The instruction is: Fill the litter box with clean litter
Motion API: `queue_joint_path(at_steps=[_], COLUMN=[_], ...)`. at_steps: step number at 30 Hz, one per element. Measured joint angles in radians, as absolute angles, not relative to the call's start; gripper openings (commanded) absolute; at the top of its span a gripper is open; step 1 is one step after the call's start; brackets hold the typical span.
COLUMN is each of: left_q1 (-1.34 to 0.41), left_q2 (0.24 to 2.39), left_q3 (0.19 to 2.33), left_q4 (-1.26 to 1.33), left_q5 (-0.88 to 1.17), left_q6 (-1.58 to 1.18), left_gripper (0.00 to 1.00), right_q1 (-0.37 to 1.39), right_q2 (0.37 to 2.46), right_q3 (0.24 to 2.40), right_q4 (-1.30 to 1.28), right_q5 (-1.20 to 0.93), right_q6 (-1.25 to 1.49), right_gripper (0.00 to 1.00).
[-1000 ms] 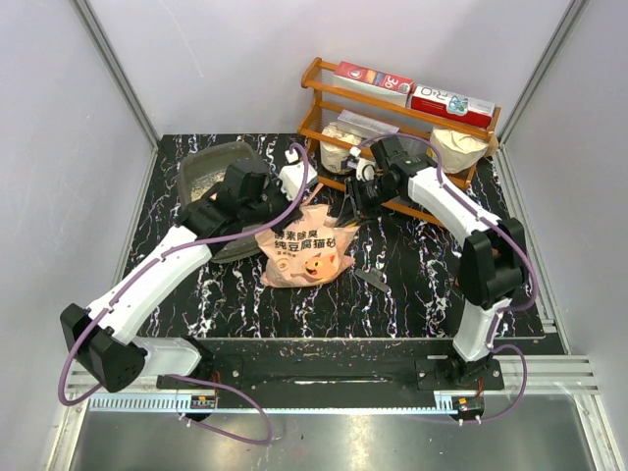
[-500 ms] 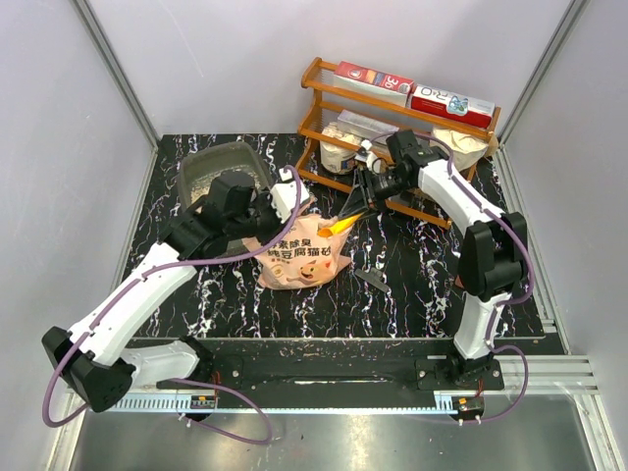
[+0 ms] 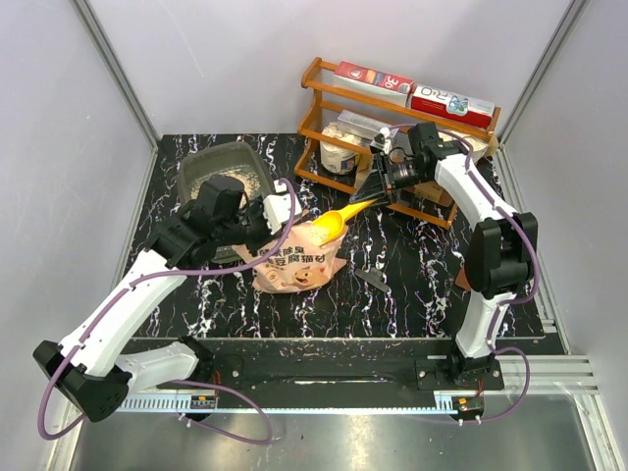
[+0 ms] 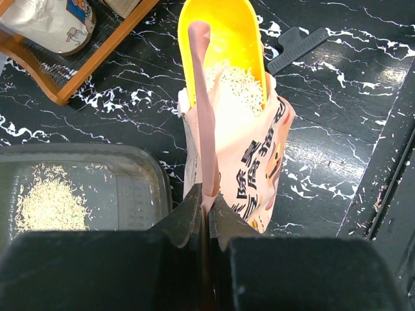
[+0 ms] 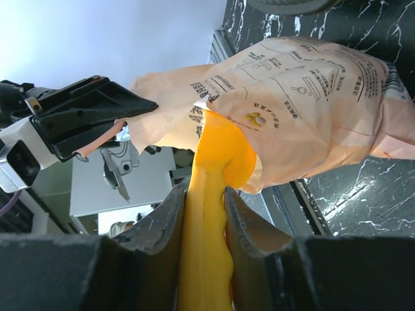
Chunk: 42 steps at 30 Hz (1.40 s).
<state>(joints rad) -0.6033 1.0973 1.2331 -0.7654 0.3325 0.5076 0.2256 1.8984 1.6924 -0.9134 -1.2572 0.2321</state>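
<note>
Yellow scoop point(image 3: 339, 218), clamped by the right gripper point(image 3: 381, 192), has lifted clean litter point(image 4: 237, 84) from the bag point(image 3: 299, 263) the left gripper point(image 4: 206, 201) pinches, ready for tipping.

A black, white-veined table point(image 3: 432, 294) is enclosed by pale grey walls point(image 3: 216, 59) at left, far and right, joined by metal posts point(image 3: 117, 74). An orange wooden rack point(image 3: 311, 93) is set far right, with boxes point(image 3: 373, 77) laid on top.
</note>
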Motion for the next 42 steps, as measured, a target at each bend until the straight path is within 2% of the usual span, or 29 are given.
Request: queue_joint_path(at_steps=[10, 18, 26, 35, 42], left_q1=[-0.540, -0.506, -0.497, -0.458, -0.448], left_q2=[1.095, 1.112, 1.123, 1.114, 1.079], left_q3=[1.238, 1.257, 1.277, 1.279, 1.278], left_q4=[-0.786, -0.826, -0.853, -0.872, -0.908], left_q5=[0.383, 0.424, 0.431, 0.417, 0.393], left_q6=[0.499, 0.492, 0.497, 0.505, 0.519], left_gripper=[0.00, 0.00, 0.00, 0.00, 0.00], right_q1=[0.192, 0.199, 0.202, 0.207, 0.224], right_q2=[1.909, 2.044, 2.057, 1.900, 1.900], right_q3=[1.569, 1.529, 1.520, 1.301, 1.301], right_q4=[-0.813, -0.728, -0.687, -0.106, 0.083], right_q5=[-1.349, -1.506, -1.517, -1.430, -1.411], right_q6=[0.270, 0.292, 0.328, 0.813, 0.958], right_gripper=[0.00, 0.00, 0.00, 0.00, 0.00])
